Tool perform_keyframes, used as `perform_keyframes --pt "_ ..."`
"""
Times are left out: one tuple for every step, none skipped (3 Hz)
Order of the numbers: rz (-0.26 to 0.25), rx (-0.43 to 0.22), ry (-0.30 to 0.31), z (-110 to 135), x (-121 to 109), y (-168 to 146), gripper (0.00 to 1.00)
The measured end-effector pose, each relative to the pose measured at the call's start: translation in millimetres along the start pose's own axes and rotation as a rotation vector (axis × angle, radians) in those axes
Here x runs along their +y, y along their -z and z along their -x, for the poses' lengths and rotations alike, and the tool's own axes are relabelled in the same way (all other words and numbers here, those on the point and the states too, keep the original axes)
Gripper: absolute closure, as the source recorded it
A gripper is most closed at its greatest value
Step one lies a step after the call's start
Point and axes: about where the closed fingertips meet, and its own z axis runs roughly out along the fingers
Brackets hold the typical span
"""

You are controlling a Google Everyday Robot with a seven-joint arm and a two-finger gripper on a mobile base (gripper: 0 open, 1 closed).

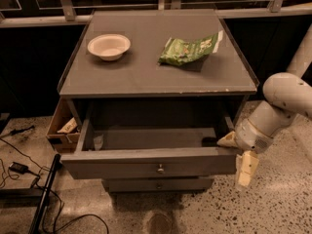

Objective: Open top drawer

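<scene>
The top drawer [122, 164] is a wide grey front with a small round metal knob [160, 169]. It stands pulled well out of the grey cabinet [156, 77], and its inside shows dark and shallow. My gripper [237, 156] is at the right end of the drawer front, on the white arm [285, 99] that comes in from the right. It straddles that corner and touches it. A narrower drawer front [158, 185] with a like knob sits below, closed.
On the cabinet top lie a white bowl [108, 46] and a green snack bag [189, 49]. A cardboard box [62, 126] stands at the cabinet's left. Cables [19, 169] and a dark pole [46, 191] lie on the speckled floor at the left.
</scene>
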Motion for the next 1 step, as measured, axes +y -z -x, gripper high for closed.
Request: perform_keyframes --pt "0.000 0.000 0.000 0.0 0.0 0.0 0.00"
